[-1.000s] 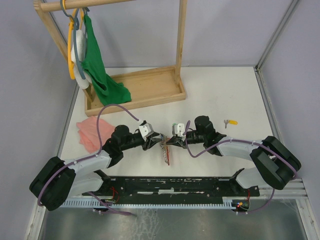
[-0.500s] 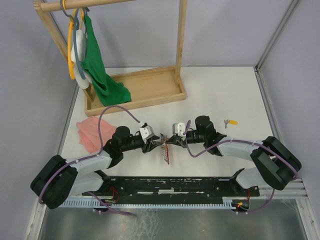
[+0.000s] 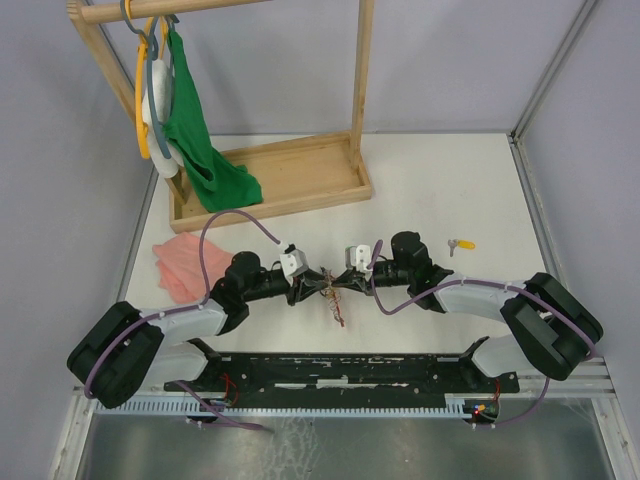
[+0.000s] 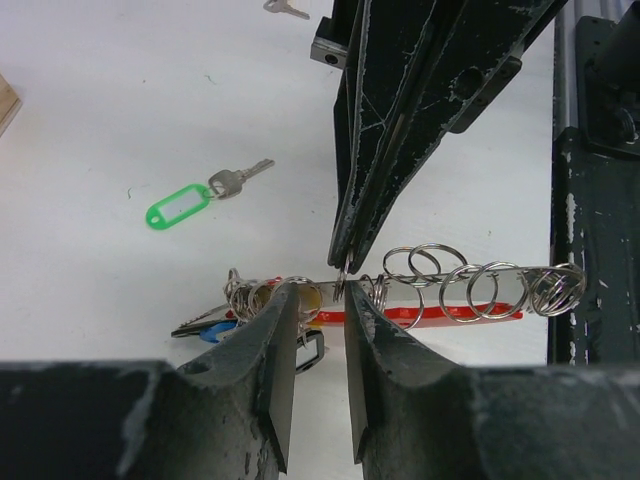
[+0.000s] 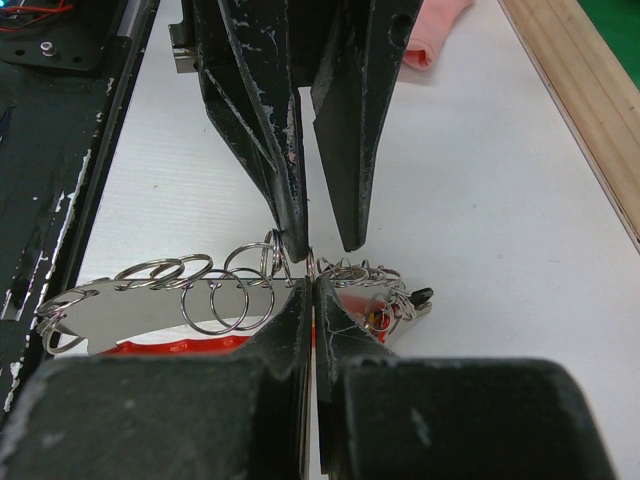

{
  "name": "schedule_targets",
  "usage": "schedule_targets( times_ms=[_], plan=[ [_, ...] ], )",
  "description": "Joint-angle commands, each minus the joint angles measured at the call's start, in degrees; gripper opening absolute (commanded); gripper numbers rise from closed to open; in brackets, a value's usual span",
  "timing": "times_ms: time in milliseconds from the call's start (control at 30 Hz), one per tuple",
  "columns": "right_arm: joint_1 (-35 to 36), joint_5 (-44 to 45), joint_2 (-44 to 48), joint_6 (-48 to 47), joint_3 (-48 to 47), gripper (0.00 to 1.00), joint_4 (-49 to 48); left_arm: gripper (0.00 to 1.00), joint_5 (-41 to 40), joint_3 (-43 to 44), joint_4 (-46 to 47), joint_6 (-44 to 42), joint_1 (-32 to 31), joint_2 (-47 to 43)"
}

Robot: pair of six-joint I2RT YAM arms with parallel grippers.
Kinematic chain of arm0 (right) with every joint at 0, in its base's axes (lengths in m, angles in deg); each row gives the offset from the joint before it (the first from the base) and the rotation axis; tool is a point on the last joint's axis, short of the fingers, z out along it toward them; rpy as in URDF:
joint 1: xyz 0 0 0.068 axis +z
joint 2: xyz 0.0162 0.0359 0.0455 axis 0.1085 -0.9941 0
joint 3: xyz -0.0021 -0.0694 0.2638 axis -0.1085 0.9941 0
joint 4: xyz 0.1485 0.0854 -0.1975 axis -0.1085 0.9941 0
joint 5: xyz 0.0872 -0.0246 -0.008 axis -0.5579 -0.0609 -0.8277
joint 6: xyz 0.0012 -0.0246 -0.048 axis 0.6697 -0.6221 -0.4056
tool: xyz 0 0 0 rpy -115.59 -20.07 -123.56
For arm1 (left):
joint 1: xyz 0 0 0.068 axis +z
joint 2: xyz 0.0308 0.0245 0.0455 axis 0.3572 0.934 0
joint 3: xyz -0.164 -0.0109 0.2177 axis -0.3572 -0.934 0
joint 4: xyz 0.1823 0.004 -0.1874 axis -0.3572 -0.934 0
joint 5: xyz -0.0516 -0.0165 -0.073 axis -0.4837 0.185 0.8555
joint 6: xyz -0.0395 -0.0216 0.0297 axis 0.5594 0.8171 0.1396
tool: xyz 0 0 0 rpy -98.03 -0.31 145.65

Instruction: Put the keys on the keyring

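Both grippers meet tip to tip over the middle of the desk, with the keyring between them.

Right gripper: jaws pressed almost together. In its wrist view only a hairline gap shows, and it is pinched on one wire loop of the keyring.

Left gripper: jaws narrow but apart. We see bare desk between its fingers in the right wrist view. One fingertip touches a loop; we see nothing clamped between the pads.

The keyring is a row of linked silver loops with a red strip beside it. A cluster of tagged keys sits at the end nearest the left gripper, a blue tag among them. We cannot tell whether the bunch rests on the desk or hangs just off it.

The green key lies flat on the desk, off the ring, on the far-edge side of the bunch and apart from it. We cannot find it in the top view.

The yellow key lies flat toward the right edge, well apart from both grippers and off the ring.

The wooden rack stands at the far left corner with a green garment on it. A pink cloth lies by the left edge
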Motion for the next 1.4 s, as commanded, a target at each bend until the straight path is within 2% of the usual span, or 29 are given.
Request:
schedule_targets(
  times_ms=[0,567,700,800,1000,1167,1367],
  plan=[
    [0.05,-1.75,1.78,1.35,0.10,0.01,-5.31,0.30,2.21,0.70,5.15,2.50,0.06,1.11],
    [0.03,-2.75,1.26,3.46,0.59,0.01,-8.52,0.18,4.49,0.79,9.20,3.25,-0.43,3.25],
    [0.07,-2.76,0.99,3.44,0.50,0.01,-8.22,0.04,5.27,1.29,8.36,2.76,-0.56,3.07],
    [0.04,-1.70,1.78,2.14,0.44,0.04,-6.02,0.03,5.63,2.31,3.36,0.79,-0.64,1.45],
    [0.03,0.51,3.81,-0.65,-0.14,0.17,-0.79,0.03,2.93,5.74,-13.13,-4.95,-1.03,-4.01],
    [0.06,1.20,3.79,-1.66,-0.80,0.28,1.02,0.03,0.28,10.11,-23.61,-9.09,-1.44,-4.78],
    [0.19,2.15,4.35,-3.45,-1.84,0.31,3.70,0.03,-0.40,15.10,-31.29,-11.26,-2.37,-2.51]
  ],
)
